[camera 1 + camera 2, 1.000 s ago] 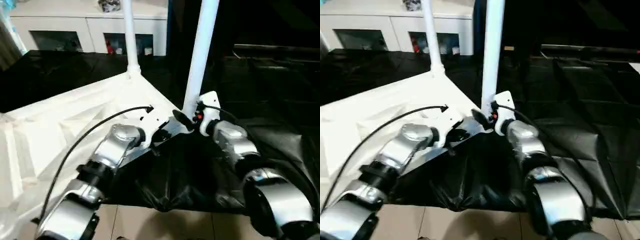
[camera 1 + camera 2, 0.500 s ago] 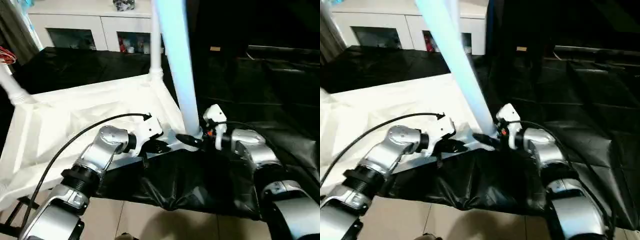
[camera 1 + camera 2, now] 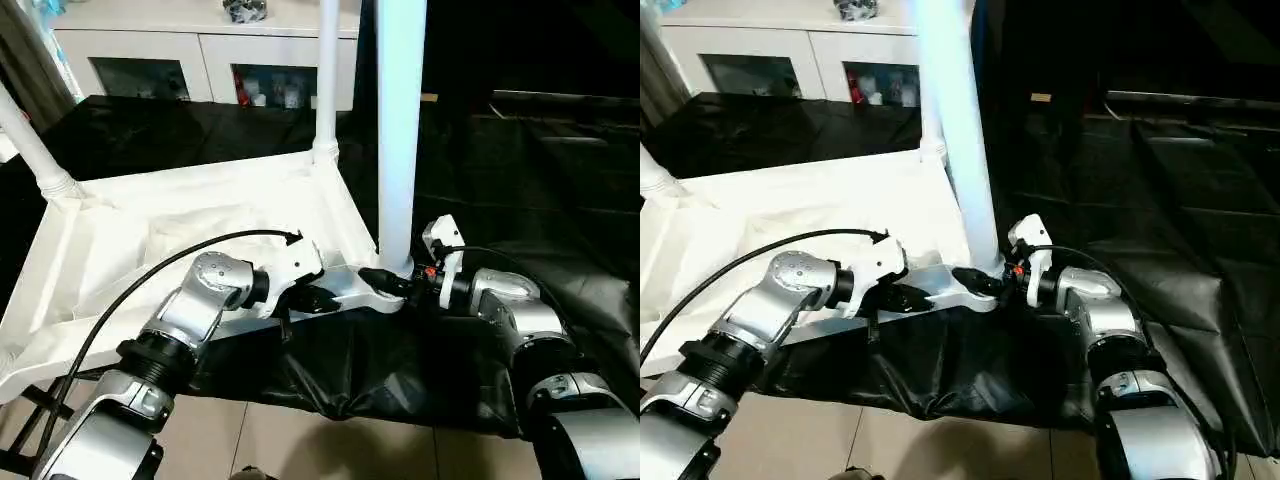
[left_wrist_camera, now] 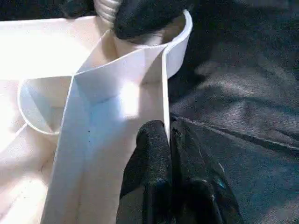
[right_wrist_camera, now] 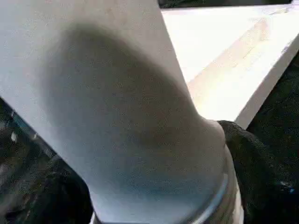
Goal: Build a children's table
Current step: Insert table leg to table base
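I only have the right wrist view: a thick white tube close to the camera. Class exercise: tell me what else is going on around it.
Observer: That leg stands upright in the near corner socket of the upturned tabletop.
Operator: Where is the left gripper?
Observer: The left gripper pinches the tabletop's thin edge wall beside that socket.
Operator: Any other legs up?
Observer: Two: a far leg and a slanting one at the left corner.

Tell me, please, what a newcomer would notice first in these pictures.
First, the tall white leg standing upright at the near corner of the upside-down tabletop, with the right gripper closed around its base. Next, the left gripper pinching the tabletop's near rim beside that corner socket.
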